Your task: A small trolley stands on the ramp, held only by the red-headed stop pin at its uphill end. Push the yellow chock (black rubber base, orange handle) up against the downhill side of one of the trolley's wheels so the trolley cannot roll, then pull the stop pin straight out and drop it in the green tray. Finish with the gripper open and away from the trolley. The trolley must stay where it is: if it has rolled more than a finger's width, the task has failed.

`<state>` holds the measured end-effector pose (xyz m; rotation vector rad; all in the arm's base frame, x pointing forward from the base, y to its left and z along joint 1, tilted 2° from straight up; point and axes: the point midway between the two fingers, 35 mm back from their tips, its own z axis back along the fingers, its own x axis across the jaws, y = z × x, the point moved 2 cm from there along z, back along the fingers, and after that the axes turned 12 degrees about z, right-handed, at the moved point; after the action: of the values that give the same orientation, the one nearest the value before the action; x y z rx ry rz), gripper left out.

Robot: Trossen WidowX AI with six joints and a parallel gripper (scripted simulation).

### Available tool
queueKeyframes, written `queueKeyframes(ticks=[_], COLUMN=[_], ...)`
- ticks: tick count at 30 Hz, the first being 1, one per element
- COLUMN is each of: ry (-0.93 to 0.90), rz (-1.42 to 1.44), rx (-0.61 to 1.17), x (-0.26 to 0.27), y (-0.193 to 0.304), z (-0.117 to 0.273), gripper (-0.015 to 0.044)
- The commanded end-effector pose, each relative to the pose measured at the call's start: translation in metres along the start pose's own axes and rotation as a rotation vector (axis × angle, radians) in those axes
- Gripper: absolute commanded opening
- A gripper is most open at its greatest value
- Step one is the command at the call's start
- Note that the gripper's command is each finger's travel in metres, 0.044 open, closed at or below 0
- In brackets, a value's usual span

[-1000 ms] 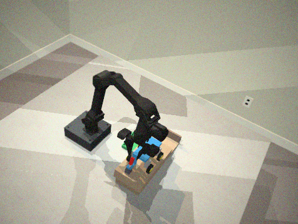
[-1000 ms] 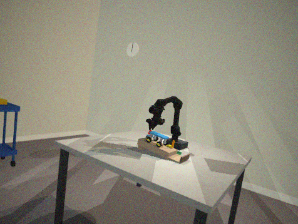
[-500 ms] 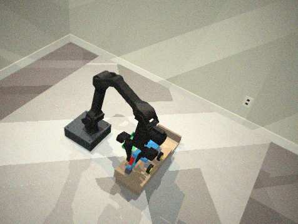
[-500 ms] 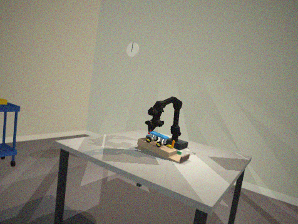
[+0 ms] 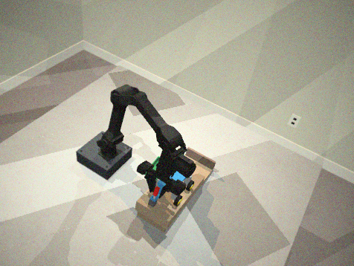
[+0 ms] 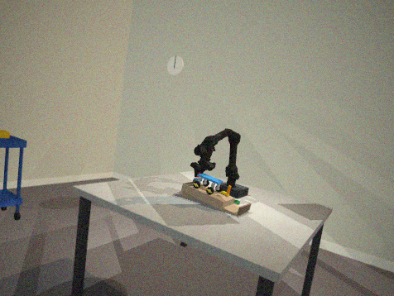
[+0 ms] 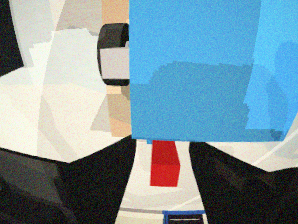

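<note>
The blue trolley [image 5: 178, 176] [image 6: 210, 179] [image 7: 200, 100] stands on the wooden ramp [image 5: 150, 216] [image 6: 203, 198]. The red pin head [image 5: 156, 191] [image 7: 165, 164] shows at its uphill end. My gripper [image 5: 157, 188] [image 7: 163, 142] is open, pointing down, with its fingertips on either side of the pin head and a gap on each side. The yellow chock [image 6: 223, 193] with its orange handle [image 6: 229, 190] is by the trolley's downhill end in the exterior view; whether it touches a wheel I cannot tell. The arm hides it in the top view.
The green tray [image 5: 157, 160] [image 6: 237, 202] is beside the ramp on the arm base's side, mostly hidden. The arm base [image 5: 104, 157] [image 6: 237, 190] stands behind it. The ramp has a raised lip [image 5: 201, 157] at its low end. The trolley body is close to the fingers.
</note>
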<state>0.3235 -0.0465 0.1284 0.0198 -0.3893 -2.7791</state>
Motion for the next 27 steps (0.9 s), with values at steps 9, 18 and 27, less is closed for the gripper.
queueKeyframes(ticks=[9,18,27], ry=[-0.001,-0.002,-0.002], rz=[0.0,0.001,0.006], rx=[0.0,0.0,0.002], x=[0.0,0.0,0.002], y=[0.0,0.0,0.001], z=[-0.003,-0.001,0.006], gripper=[0.0045,0.0,0.0])
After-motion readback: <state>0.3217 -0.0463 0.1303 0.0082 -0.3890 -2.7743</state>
